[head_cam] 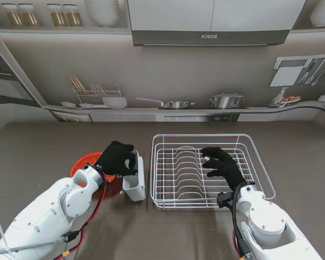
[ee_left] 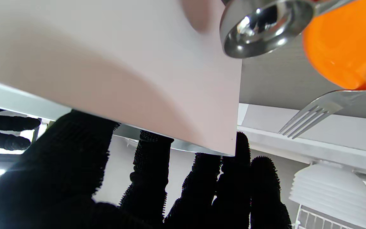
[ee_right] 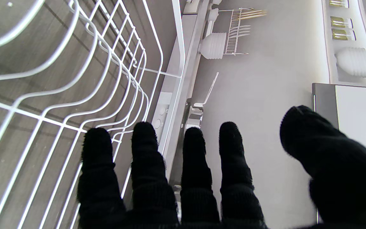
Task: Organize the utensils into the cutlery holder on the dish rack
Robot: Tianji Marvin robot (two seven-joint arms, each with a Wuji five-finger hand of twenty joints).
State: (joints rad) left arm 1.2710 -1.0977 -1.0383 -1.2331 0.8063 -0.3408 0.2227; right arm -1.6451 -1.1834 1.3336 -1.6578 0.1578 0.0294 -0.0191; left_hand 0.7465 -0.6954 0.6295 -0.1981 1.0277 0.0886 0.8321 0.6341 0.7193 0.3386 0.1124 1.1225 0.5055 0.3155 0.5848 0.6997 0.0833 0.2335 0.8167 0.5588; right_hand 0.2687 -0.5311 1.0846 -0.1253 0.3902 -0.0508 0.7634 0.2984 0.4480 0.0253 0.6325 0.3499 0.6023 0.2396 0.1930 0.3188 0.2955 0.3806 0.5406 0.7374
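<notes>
Arms rise from the near corners of the stand view. On the left, the left robot hand (head_cam: 117,158) is wrapped around the white cutlery holder (head_cam: 134,181), which stands on the bench (head_cam: 43,146) just left of the dish rack (head_cam: 211,169), apparently not hooked onto it. The wrist view shows its fingers (ee_left: 151,165) curled over the holder's rim, so it is closed on the holder. Behind this hand sits an orange bowl (head_cam: 84,162), and the wrist view shows a spoon (ee_left: 259,28) and a fork (ee_left: 316,109) lying in or against it.

On the right, the right robot hand (head_cam: 222,165) hovers over the wire rack with fingers (ee_right: 145,152) spread, holding nothing.

Plastic like this is likely light, stiff and rather slick, so the holder could tip; gripping across the rim near a corner looks soundest. Steel utensils are rigid and slippery, best pinched mid-handle.

Farther off, a backdrop shows a shelf with pans.
</notes>
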